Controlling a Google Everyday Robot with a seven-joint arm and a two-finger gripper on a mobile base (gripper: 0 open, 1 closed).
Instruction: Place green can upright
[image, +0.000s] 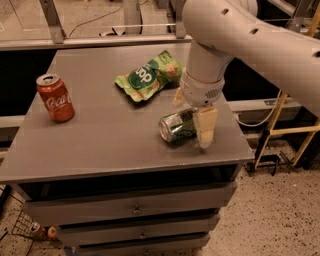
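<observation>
The green can (176, 127) lies on its side near the front right of the grey table (100, 150), its silver end facing left. My gripper (191, 114) hangs over the can's right part and is open. One cream finger (206, 128) is down at the can's front right. The other finger (178, 97) is behind the can. The fingers straddle the can, and I cannot tell whether they touch it. The front finger hides the can's right end.
A red Coca-Cola can (55, 98) stands upright at the table's left. A flat green snack bag (149, 75) lies at the middle back. The table's front edge (125, 172) is close to the green can, with drawers below. A wooden frame (287, 130) stands to the right.
</observation>
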